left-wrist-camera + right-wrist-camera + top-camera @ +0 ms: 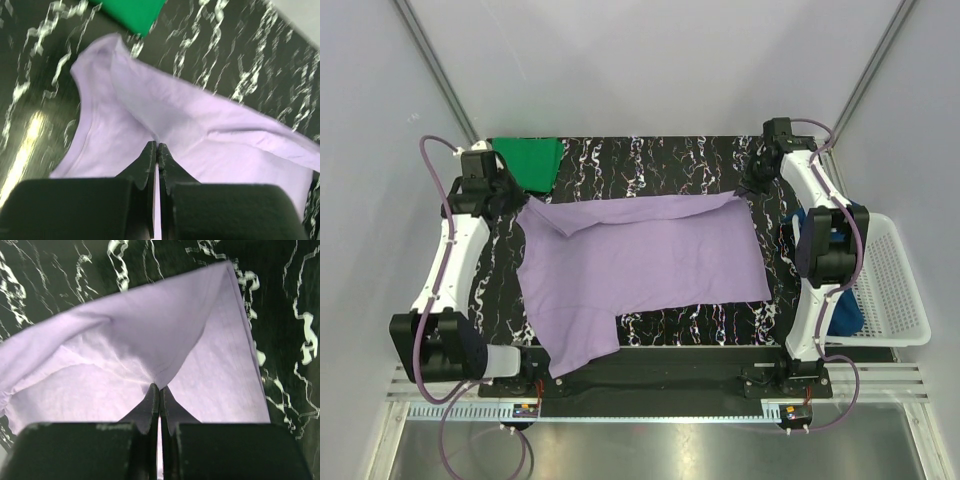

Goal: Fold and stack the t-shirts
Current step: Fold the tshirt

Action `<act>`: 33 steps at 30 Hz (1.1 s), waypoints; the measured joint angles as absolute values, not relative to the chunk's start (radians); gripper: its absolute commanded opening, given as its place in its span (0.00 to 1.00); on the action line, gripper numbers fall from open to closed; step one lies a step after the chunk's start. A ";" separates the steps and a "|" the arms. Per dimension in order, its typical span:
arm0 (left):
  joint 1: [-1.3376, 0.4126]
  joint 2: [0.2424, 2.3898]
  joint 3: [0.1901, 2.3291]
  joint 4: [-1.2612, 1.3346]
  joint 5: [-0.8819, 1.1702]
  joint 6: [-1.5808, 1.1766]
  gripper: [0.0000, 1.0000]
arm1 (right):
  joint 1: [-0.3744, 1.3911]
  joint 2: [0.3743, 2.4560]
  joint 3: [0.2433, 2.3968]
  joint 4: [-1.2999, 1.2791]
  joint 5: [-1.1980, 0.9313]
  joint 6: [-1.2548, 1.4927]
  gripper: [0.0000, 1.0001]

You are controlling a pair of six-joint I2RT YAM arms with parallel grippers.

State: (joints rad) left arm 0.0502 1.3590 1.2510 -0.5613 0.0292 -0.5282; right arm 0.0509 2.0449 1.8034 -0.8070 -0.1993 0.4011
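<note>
Far-left corner of bench: green shirt, folded, lying flat, apart from both claws.

Left claw: pressed together, pinching the far-left corner of the lavender shirt. Left arm reaches along the left edge from its base to that corner, wrist turned in toward mid-bench.

The lavender shirt lies mid-bench, spread mostly flat. Its far edge runs left to right between the two claws, so the long axis lies across the bench. The body of the cloth lies toward the near edge from both claws, and one flap hangs near the near-left corner. The cloth tents up at each pinch. Whether the whole far edge is off the bench is hard to tell from above; probably only the corners are.

Right claw: pressed together, pinching the far-right corner. Right arm is stretched along the right edge, wrist turned in.

Each arm is nearest its own corner. Judgement: the fold would carry the far edge toward the near edge, with both claws moving level.

Right of the bench: blue shirt, bunched in the basket.
</note>
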 measured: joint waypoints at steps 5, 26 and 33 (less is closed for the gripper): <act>0.049 1.293 1.211 -0.635 0.023 -0.528 0.00 | 0.046 2.028 1.776 -0.859 -0.199 0.400 0.00; 0.052 1.250 1.151 -0.745 -0.022 -0.550 0.00 | 0.038 2.016 1.771 -0.925 -0.150 0.355 0.02; 0.061 1.252 1.113 -0.762 -0.036 -0.551 0.00 | 0.038 2.017 1.796 -0.930 -0.147 0.343 0.04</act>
